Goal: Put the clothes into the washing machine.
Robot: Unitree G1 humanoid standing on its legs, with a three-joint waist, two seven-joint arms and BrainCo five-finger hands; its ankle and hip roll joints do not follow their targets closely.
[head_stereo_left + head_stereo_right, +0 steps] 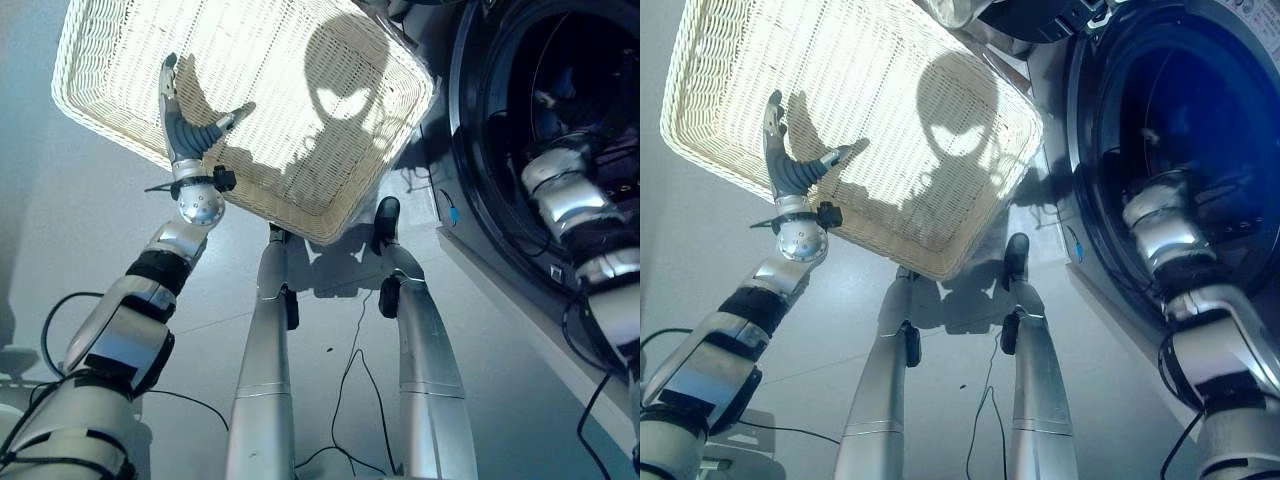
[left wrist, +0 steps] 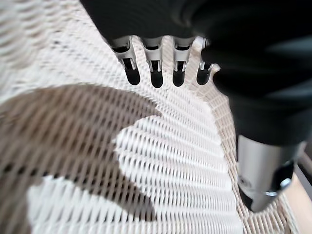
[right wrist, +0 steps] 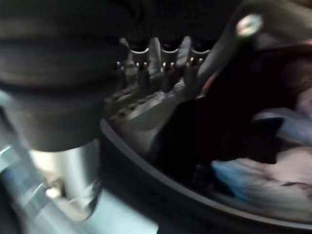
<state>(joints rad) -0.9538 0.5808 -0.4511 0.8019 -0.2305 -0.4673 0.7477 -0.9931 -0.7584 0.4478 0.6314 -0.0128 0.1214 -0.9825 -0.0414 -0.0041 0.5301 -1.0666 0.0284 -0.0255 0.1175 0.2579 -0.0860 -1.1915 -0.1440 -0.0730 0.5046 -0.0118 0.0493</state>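
A white wicker basket (image 1: 300, 120) sits on the floor with no clothes in it. My left hand (image 1: 185, 125) hovers open over its near rim, its fingers (image 2: 156, 73) straight above the weave (image 2: 170, 161). To the right stands the washing machine (image 1: 470, 150) with its dark drum opening (image 1: 1200, 120). My right forearm (image 1: 565, 195) reaches into the drum, which hides the hand in the eye views. In the right wrist view my right hand (image 3: 161, 63) is just inside the drum's rim, fingers straight and holding nothing. Blue and pale clothes (image 3: 273, 170) lie in the drum beyond it.
Grey floor (image 1: 80, 230) surrounds the basket on the left and near sides. The machine's lower front panel (image 1: 500, 290) runs along the right. A dark round part with a glass centre (image 1: 970, 10) lies past the basket's far corner.
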